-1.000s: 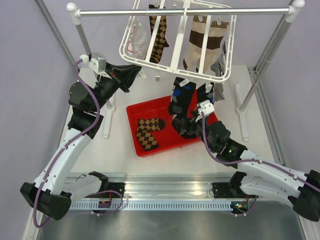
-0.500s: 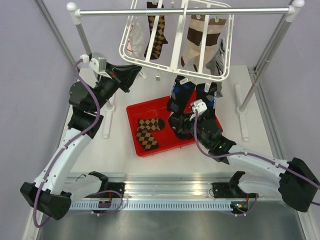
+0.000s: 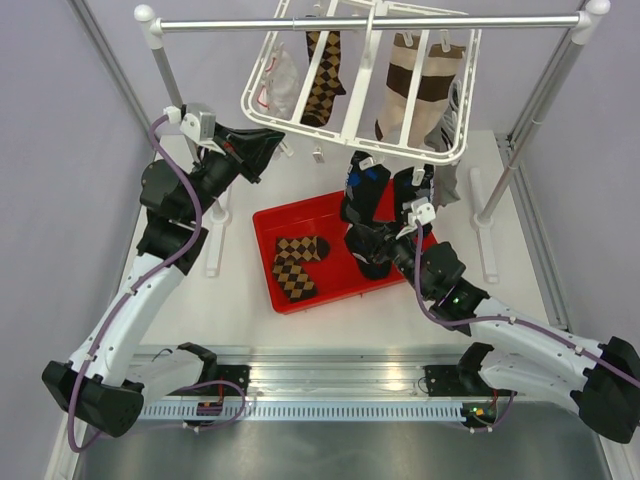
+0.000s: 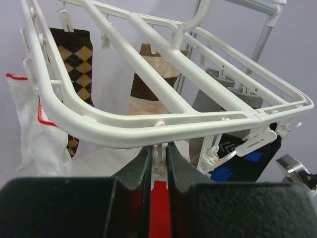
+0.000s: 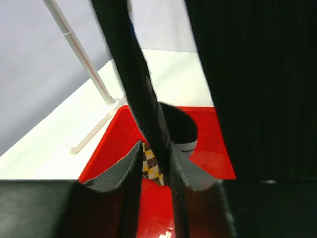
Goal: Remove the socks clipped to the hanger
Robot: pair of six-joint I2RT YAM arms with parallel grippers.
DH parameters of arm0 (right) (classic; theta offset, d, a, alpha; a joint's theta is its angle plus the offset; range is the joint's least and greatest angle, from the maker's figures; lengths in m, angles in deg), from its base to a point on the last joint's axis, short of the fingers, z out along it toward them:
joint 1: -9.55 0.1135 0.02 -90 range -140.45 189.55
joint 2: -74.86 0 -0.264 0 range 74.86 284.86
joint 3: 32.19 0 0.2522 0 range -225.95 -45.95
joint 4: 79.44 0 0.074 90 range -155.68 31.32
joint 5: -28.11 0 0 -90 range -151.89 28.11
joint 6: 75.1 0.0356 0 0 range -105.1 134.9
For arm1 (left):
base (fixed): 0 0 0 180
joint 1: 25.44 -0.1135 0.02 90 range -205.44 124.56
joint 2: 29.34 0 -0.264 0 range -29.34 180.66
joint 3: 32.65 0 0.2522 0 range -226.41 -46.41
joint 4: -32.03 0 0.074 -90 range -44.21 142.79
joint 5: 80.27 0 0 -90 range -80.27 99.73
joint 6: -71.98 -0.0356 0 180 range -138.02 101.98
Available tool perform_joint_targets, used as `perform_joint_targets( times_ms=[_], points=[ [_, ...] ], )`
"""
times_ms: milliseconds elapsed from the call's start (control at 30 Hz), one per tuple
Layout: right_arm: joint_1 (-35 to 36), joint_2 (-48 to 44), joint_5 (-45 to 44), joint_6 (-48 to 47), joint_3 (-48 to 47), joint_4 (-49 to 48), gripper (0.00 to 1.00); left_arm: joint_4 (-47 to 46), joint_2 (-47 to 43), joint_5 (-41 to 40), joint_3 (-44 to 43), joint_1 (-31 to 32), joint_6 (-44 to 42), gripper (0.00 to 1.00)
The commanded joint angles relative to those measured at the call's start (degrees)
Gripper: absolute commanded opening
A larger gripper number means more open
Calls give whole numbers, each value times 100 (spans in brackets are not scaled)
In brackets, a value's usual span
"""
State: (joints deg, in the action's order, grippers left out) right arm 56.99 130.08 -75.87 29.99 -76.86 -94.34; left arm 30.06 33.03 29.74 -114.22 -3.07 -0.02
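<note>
The white hanger (image 3: 358, 85) hangs from the rail and carries a brown argyle sock (image 3: 322, 80), a brown-cream striped sock (image 3: 410, 85), a grey sock (image 3: 447, 120) and two black socks (image 3: 365, 190) at its near edge. My left gripper (image 3: 272, 142) is at the hanger's near-left rim (image 4: 148, 131), shut on a small white clip (image 4: 159, 151) dangling there. My right gripper (image 3: 368, 248) is low over the red tray, its jaws drawn in on the lower part of the left black sock (image 5: 133, 74). The other black sock (image 5: 247, 74) fills the right of that view.
A red tray (image 3: 268, 225) on the table holds one argyle sock (image 3: 295, 262). A small white cloth (image 3: 275, 85) is clipped at the hanger's left. The silver rail (image 3: 250, 24) stands on two posts with feet (image 5: 94, 134) on either side of the tray.
My right gripper's jaws have come in from wide apart onto the black sock. The hanger has swung slightly. My left gripper has stayed on its clip.
</note>
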Motion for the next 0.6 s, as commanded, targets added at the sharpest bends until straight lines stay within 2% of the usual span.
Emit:
perform_joint_targets(
  times_ms=[0,33,133,333,400,500,533,567],
  points=[
    [-7,32,-105,-24,-37,-200,34,43,38,135,-224,13,37,16],
    [-15,85,-105,-41,-29,-218,45,43,47,170,-250,22,46,16],
    [-15,340,-114,-120,-28,-280,58,61,65,205,-311,13,55,16],
    [-7,937,-96,-33,112,-596,61,96,100,258,-408,30,72,16],
    [-7,1034,-88,2,147,-754,58,105,109,267,-426,39,81,17],
    [-7,1043,-96,37,147,-790,37,114,118,284,-452,39,90,16],
    [-15,1008,-105,46,147,-772,26,122,118,275,-461,39,90,16],
    [-7,982,-96,55,139,-755,19,131,126,275,-452,39,90,17]
  ],
)
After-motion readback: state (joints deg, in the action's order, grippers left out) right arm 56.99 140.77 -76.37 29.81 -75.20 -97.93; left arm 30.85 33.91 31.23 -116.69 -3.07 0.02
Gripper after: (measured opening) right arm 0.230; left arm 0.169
